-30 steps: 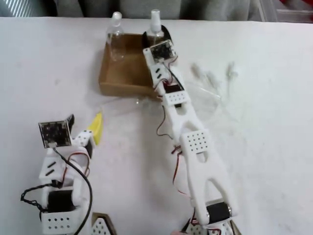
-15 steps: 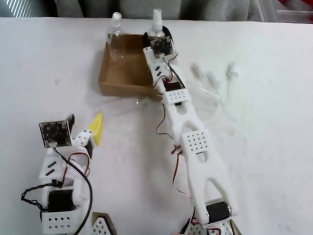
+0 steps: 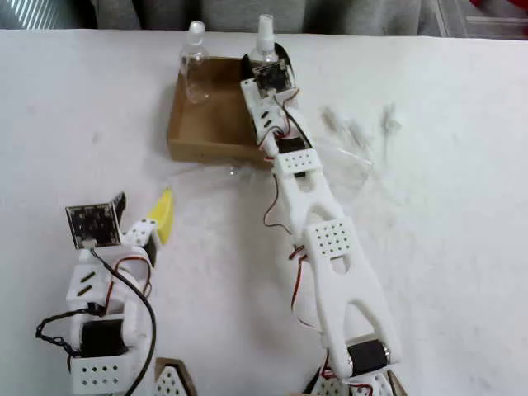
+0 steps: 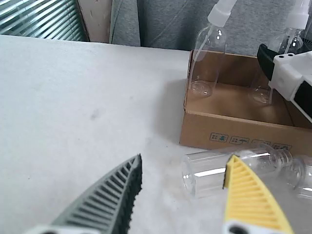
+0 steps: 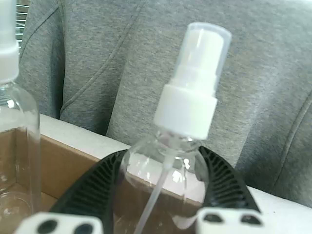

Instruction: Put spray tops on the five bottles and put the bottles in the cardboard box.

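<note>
Bottle (image 5: 168, 178) gripped upright in right claw (image 5: 163, 156).

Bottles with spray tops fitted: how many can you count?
2. The first bottle stands in the cardboard box's far left corner; the second bottle is at its far right corner, in the right gripper. The arm may hide more.

White perforated arms (image 3: 330, 247), red and black cables (image 3: 151, 320); grey-and-yellow ribbed left tool (image 4: 185, 161), black right tool (image 5: 163, 161).
</note>
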{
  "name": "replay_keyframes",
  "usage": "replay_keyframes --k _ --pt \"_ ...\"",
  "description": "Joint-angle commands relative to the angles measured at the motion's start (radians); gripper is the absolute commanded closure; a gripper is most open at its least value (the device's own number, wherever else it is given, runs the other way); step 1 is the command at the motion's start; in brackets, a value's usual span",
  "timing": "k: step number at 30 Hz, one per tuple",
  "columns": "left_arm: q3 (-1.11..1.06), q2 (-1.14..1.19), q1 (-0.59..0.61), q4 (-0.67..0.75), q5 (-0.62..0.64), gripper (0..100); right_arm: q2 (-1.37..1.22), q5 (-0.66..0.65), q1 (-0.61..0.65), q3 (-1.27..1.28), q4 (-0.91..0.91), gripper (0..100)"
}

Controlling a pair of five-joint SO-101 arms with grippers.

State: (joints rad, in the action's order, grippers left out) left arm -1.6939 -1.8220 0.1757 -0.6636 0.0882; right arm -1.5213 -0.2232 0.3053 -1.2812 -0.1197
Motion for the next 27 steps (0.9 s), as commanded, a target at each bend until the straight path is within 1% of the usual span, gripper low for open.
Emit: replay_keyframes --k 1,3,6,8,11,18,22,27 --pt "0.0 -0.007 0.008 0.012 0.0 72 0.022 0.012 0.007 -0.04 0.015 87.2" --pt "0.0 -0.007 0.008 0.012 0.0 72 0.025 0.014 0.007 -0.041 0.044 86.5" --pt "0.0 -0.007 0.008 0.012 0.0 72 0.025 0.014 0.008 -0.041 0.07 79.5" --pt "0.0 -0.007 0.008 0.012 0.0 72 0.025 0.038 0.008 -0.041 0.07 76.7" --pt "0.0 -0.007 0.008 0.012 0.0 72 0.028 0.078 0.002 -0.066 0.101 77.2" --pt "0.0 -0.007 0.008 0.014 0.0 72 -0.004 0.213 -0.007 -0.25 0.334 77.0" --pt "0.0 -0.007 0.008 0.014 0.0 72 -0.065 0.226 -0.007 -0.384 0.398 76.9" --pt "0.0 -0.007 0.008 0.014 0.0 72 -0.073 0.226 0.005 -0.387 0.403 76.9"
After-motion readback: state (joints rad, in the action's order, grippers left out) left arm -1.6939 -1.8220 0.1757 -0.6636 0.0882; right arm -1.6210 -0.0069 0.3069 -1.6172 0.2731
